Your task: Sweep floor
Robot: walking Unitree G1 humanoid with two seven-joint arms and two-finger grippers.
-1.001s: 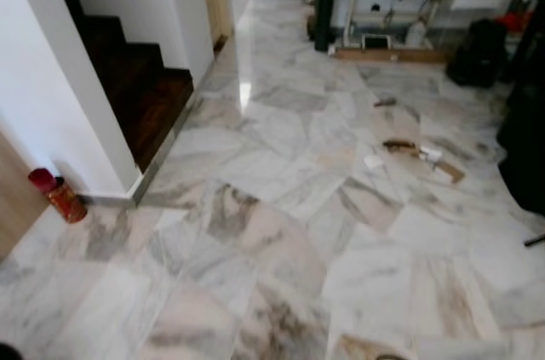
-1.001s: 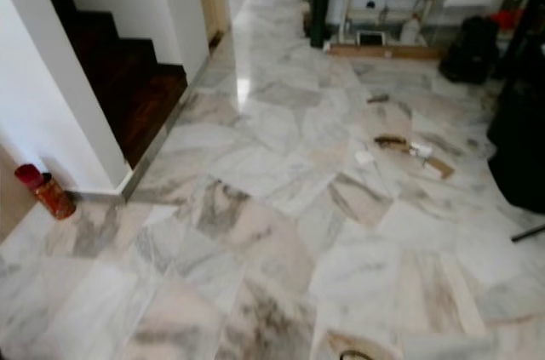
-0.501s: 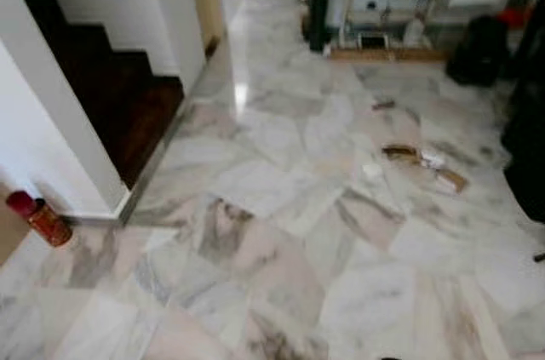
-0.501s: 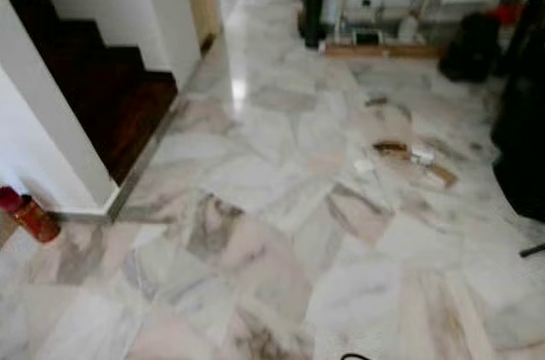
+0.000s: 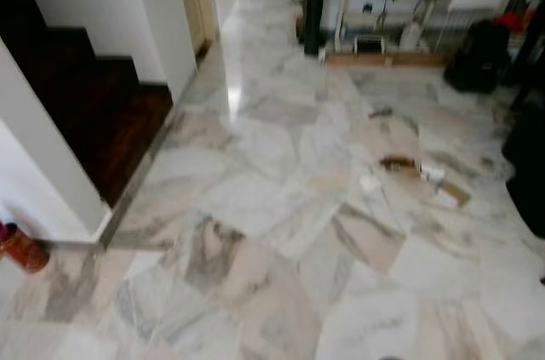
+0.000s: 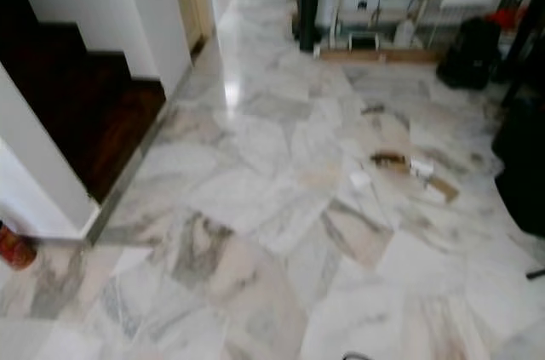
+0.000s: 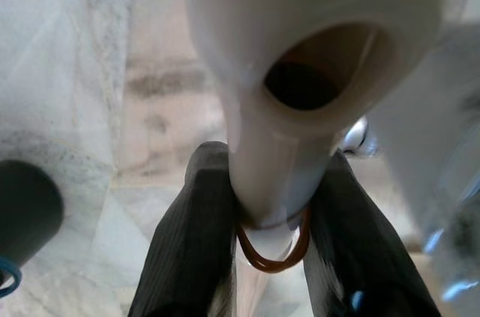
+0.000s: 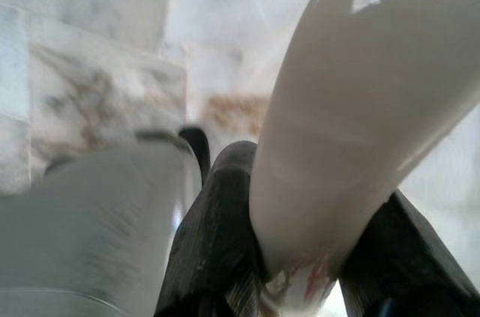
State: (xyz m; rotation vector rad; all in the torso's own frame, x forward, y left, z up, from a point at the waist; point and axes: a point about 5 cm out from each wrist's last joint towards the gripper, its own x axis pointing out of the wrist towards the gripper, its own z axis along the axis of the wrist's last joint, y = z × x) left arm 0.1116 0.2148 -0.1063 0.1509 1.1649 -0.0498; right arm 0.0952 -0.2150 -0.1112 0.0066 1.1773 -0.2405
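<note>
Marble floor (image 5: pixel 255 207) is blurred, with scraps (image 5: pixel 421 174) toward the right. Left end effector (image 7: pixel 270 219) clamps a white handle (image 7: pixel 300 70); right end effector (image 8: pixel 300 257) clamps another white handle (image 8: pixel 352 130), both cut off, running lengthwise away from the fingers.

The left gripper (image 7: pixel 271 216) is clamped, its two black fingers (image 7: pixel 191 242) pressed against either side of a white handle (image 7: pixel 300 70). The right gripper (image 8: pixel 300 257) likewise grips a white handle, fingers (image 8: pixel 217 242) tight on both sides.

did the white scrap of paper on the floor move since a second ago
No. The white paper scrap keeps its place beside the brown debris; the camera shifted.
</note>
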